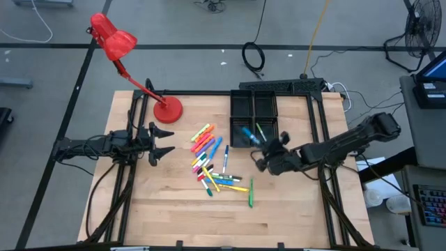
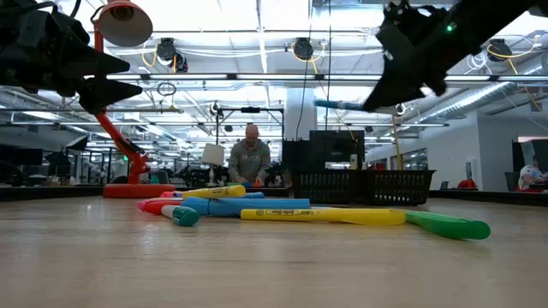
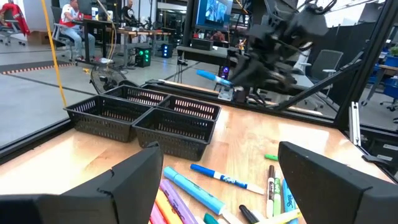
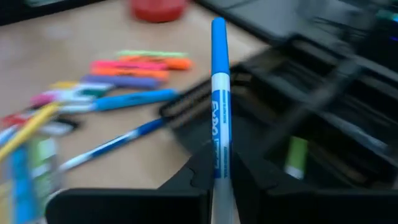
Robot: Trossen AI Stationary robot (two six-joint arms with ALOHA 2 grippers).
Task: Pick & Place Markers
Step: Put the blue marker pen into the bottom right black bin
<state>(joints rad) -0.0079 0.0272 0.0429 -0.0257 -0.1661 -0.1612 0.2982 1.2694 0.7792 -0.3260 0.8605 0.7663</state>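
Right wrist view shows the right gripper (image 4: 219, 177) clenched on a blue marker (image 4: 217, 93). The marker has a blue cap and a white barrel with blue lettering, and it stands out straight from between the fingers. From above, this gripper (image 1: 263, 148) hangs at the near edge of the black tray (image 1: 254, 115), the blue marker (image 1: 249, 134) reaching over the tray's near left compartment.

One green marker (image 1: 260, 131) already lies in the tray's near right compartment. The tray has four compartments.

The left gripper (image 1: 164, 141) waits at the table's left side beside the red lamp (image 1: 132, 66), its fingers spread wide and holding nothing.

The loose markers (image 1: 209, 164) lie in a scattered heap on the wooden table (image 1: 174, 216), between the two grippers. Colours seen are orange, pink, red, purple, blue, teal, yellow and green. An exact count of the heap cannot be made, since many overlap. One green marker (image 1: 251, 193) lies apart at the heap's right edge.

Low view shows a person (image 2: 249, 154) in the room beyond the table.
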